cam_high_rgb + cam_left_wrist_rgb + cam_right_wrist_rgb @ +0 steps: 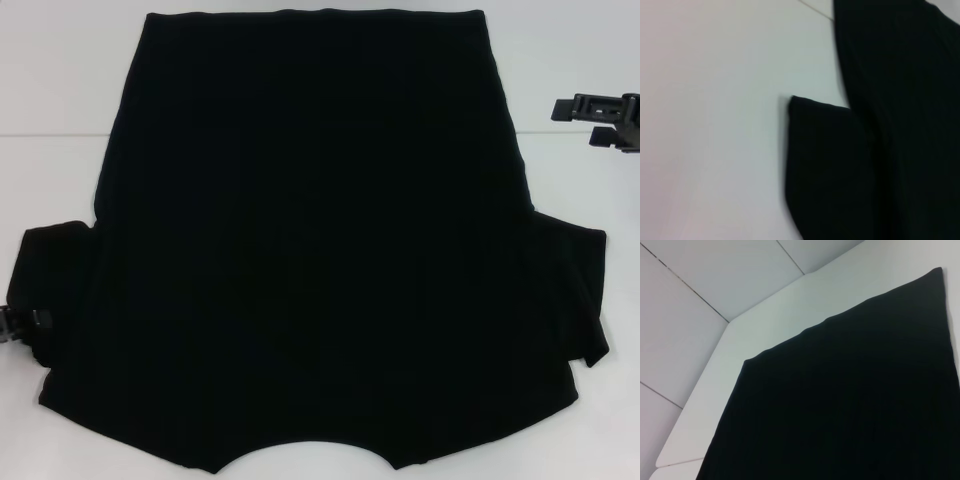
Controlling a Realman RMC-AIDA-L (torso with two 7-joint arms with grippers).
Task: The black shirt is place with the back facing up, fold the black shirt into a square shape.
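The black shirt (310,240) lies spread flat on the white table (60,80), plain side up. Its hem is at the far side and its collar cut-out at the near edge. Both short sleeves stick out to the sides. My left gripper (14,326) is at the outer edge of the left sleeve (55,290), low at the table. That sleeve (825,165) and the shirt's body (900,100) show in the left wrist view. My right gripper (585,118) is open and empty, off the shirt beyond its far right side. The right wrist view shows the shirt's far part (850,400).
The table's far edge and corner (735,320) show in the right wrist view, with panelled walls (700,270) beyond. Bare white table lies left and right of the shirt's far half.
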